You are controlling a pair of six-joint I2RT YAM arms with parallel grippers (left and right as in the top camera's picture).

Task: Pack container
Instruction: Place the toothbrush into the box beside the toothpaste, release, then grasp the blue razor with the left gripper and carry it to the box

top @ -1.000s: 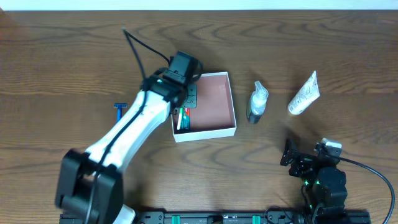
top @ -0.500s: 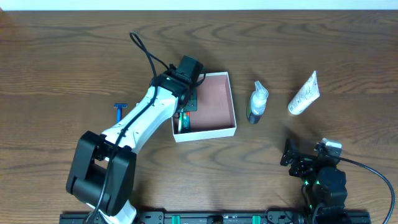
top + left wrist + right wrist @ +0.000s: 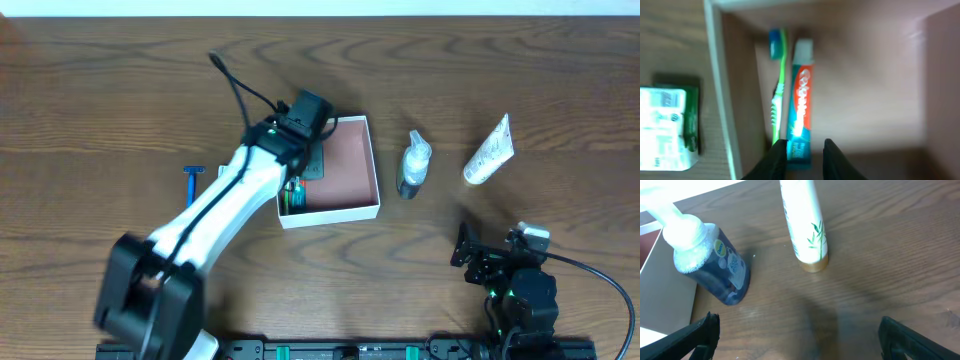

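The left gripper hangs above the shallow square white-walled container with a pinkish-brown floor. Its jaws are narrowly parted above the near end of a red, white and green toothpaste tube that lies flat, with a gap showing on one side. A green toothbrush with a blue head lies just beside the tube. The right gripper is spread wide and empty, and the container's corner sits ahead to its left, beside a clear pump bottle of blue liquid.
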